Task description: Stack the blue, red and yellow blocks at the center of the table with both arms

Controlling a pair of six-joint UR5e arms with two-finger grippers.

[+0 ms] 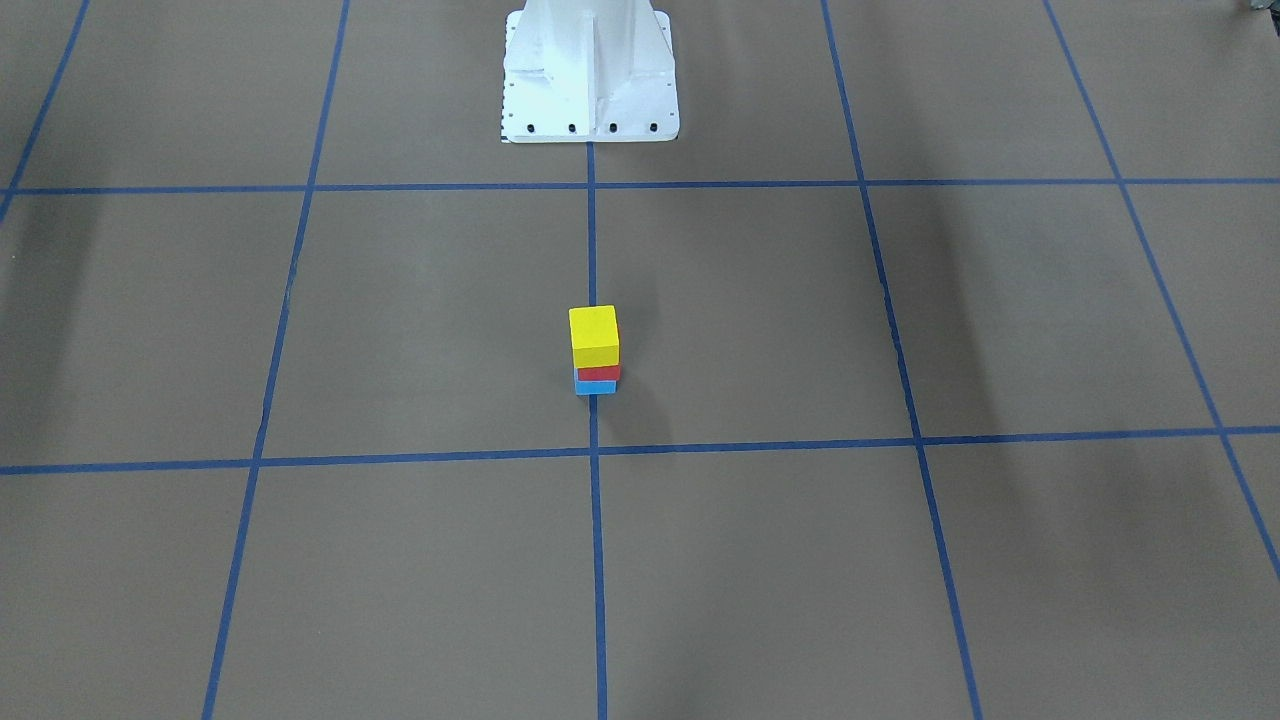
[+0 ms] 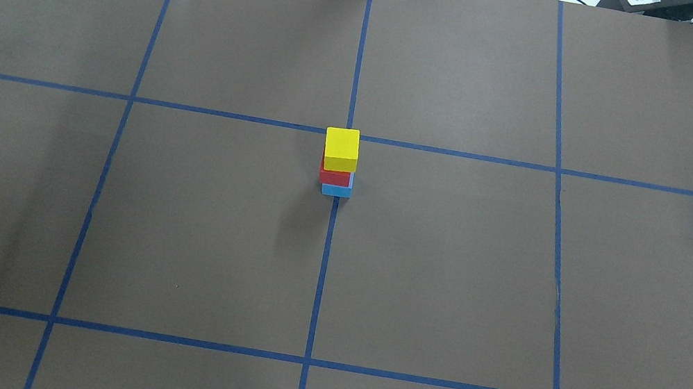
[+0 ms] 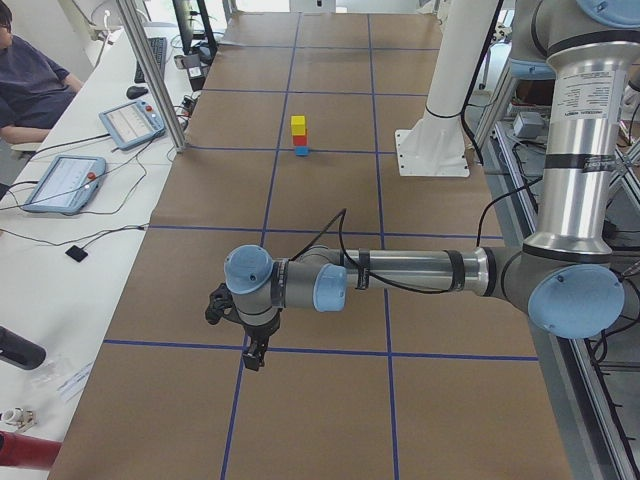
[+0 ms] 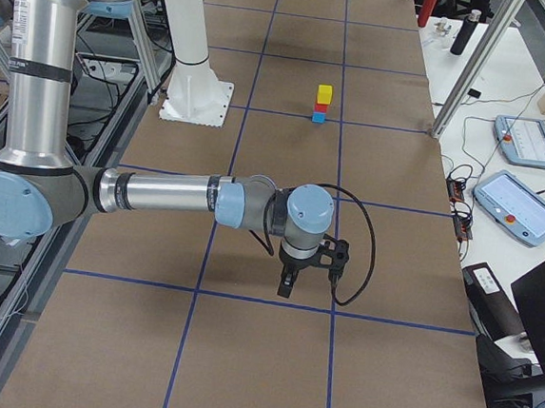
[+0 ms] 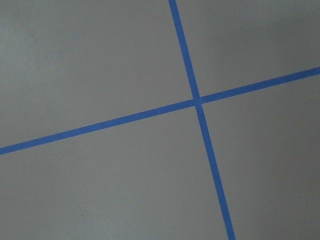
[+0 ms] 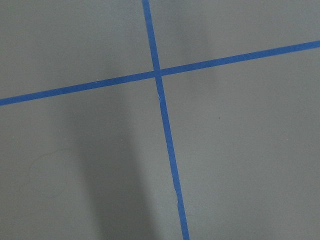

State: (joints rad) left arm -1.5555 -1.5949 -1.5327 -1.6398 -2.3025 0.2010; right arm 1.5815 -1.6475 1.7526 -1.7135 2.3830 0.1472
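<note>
- Left gripper: points down above the table, far out to the left of the white pedestal. It shows only in a side view, so I cannot tell how far its jaws are parted. All three blocks are accounted for elsewhere, so it probably carries nothing.
- Right gripper: mirror pose, far out to the pedestal's right, also pointing down. Jaw opening cannot be told here either, and it is likely empty for the same reason.
- Both wrist cameras show only a crossing of blue tape lines on bare brown surface.
- Left arm and right arm: forearms level and stretched forward over the table. My guess is that this keeps the centre unobstructed.
- Stack: straight out in front of the pedestal, on the tape line that runs from its base. The blue block is at the bottom, the red block on it, and the yellow block on top.
- From overhead the cubes look slightly staggered, but the stack stands upright.
- Judgement: stacking appears complete, with nothing left to pick.
- A person sits at the bench beyond the table's far side from the pedestal.
</note>
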